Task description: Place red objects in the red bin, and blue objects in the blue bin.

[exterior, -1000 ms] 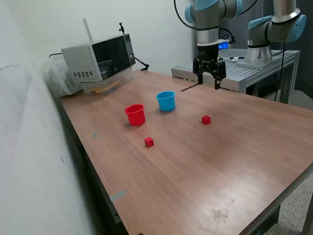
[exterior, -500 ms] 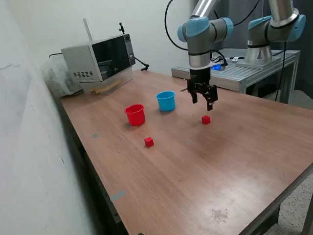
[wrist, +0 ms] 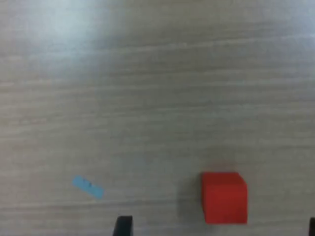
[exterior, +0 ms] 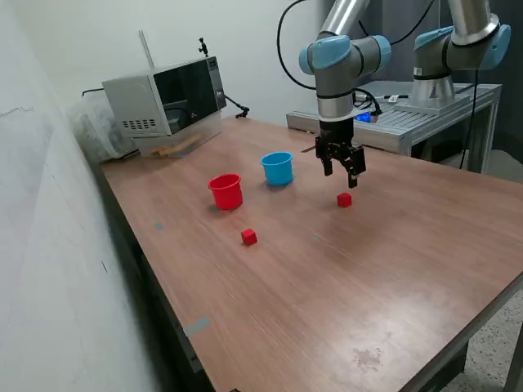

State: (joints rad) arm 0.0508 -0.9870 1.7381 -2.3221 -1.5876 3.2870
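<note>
A wood-grain table (exterior: 392, 269) stood against a pale wall, with a microwave (exterior: 167, 102) at its far corner and a metal bench (exterior: 441, 110) behind. The gripper (exterior: 342, 173) hung just above the tabletop with its fingers spread and nothing between them. One red cube (exterior: 344, 199) lay just below it; a small blue tape scrap (wrist: 87, 187) lay near that cube. The light blue cup (exterior: 278, 168), red cup (exterior: 226, 191) and second red cube (exterior: 249, 237) sat off toward the exterior view's left of the gripper.
</note>
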